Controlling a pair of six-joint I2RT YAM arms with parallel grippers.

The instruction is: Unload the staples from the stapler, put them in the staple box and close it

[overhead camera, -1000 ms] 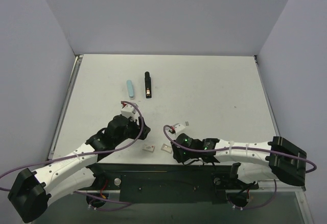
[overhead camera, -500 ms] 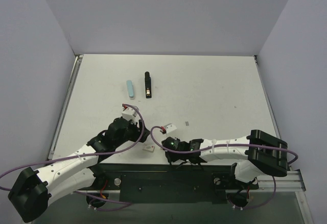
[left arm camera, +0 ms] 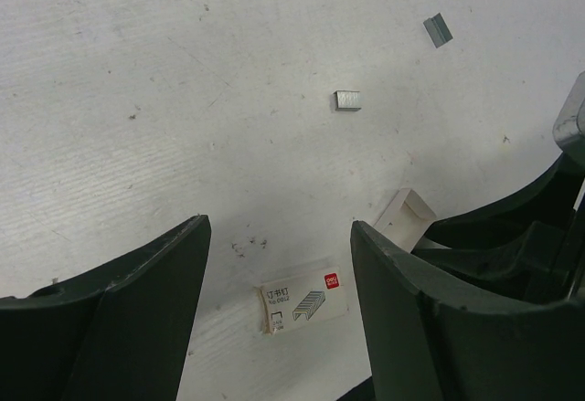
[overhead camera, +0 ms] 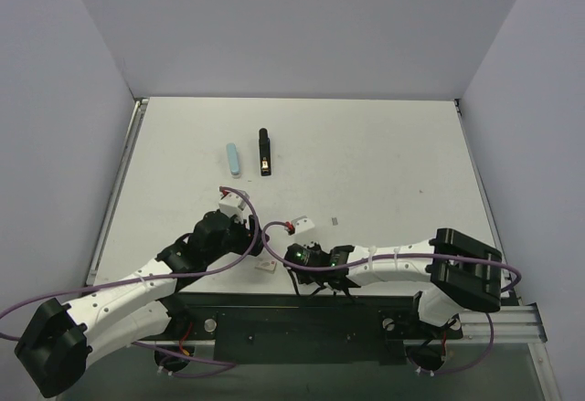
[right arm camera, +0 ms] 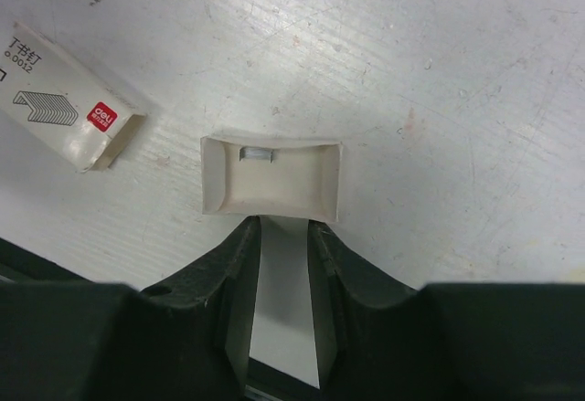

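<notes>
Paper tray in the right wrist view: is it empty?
No, a small clump of staples lies inside the paper tray against its far wall.

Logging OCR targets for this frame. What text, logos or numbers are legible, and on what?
"deli": white on a red badge on the staple box.
"0012": on the same box, after a cut-off character, below Chinese characters clipped by the frame edge.
Left wrist view: that box's red "deli" badge is readable, but the small number line is hard to read.
No readable text on the white tray, stapler or pale blue bar.
</notes>
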